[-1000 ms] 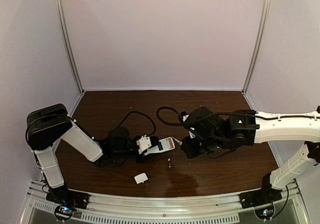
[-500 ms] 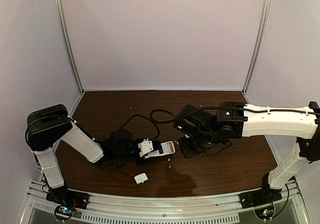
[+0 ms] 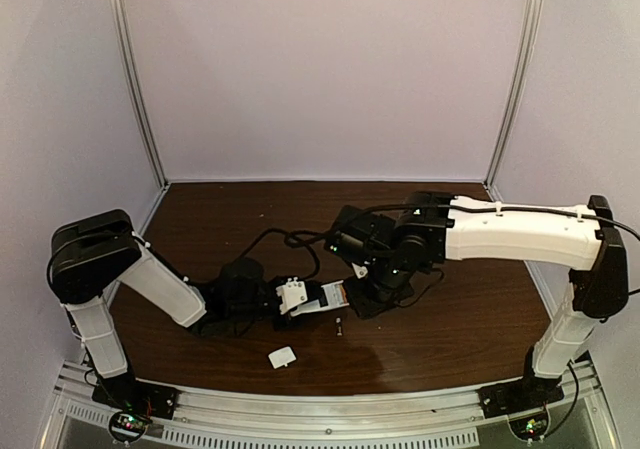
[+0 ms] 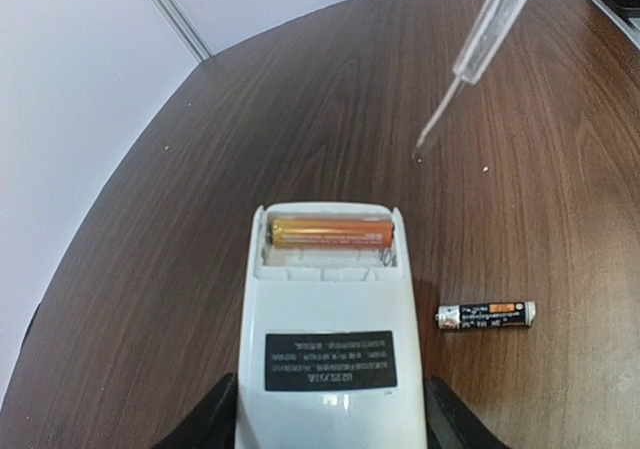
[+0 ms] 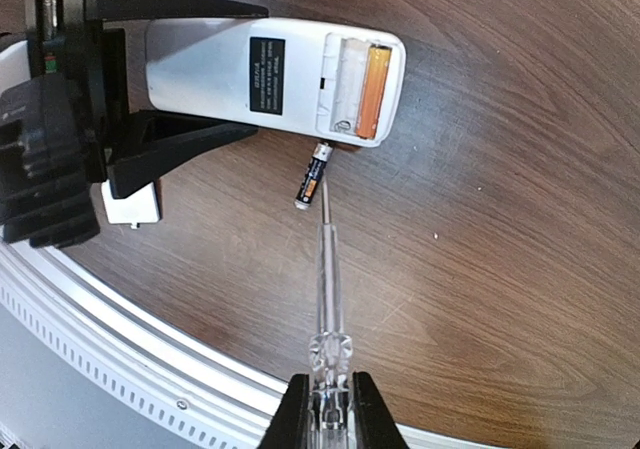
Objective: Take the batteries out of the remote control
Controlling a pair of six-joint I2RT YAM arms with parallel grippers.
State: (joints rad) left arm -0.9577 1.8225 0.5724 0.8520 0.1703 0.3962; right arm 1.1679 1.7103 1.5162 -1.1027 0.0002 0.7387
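Dark wooden bench [image 3: 230,209], midway along its near edge: left gripper [image 4: 330,424] clamps the remote control [image 4: 325,369], orange battery [image 4: 330,232] seated, dark battery [image 4: 485,315] loose beside it; right gripper [image 5: 330,409], gripping the screwdriver [image 5: 327,269], should pry gently under the seated cell's end.

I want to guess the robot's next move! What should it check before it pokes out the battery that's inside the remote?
1. Remote held steady: ok, the left claw pinches it from both sides.
2. Battery bay open: ok, the cover lies apart on the table.
3. First battery out: ok, the dark battery lies beside the remote.
4. Second battery out: not ok, the orange battery sits in the bay.
5. Screwdriver gripped: ok, the right claw is shut on its clear handle.
6. Screwdriver tip on the orange battery: not ok, it points off the remote.
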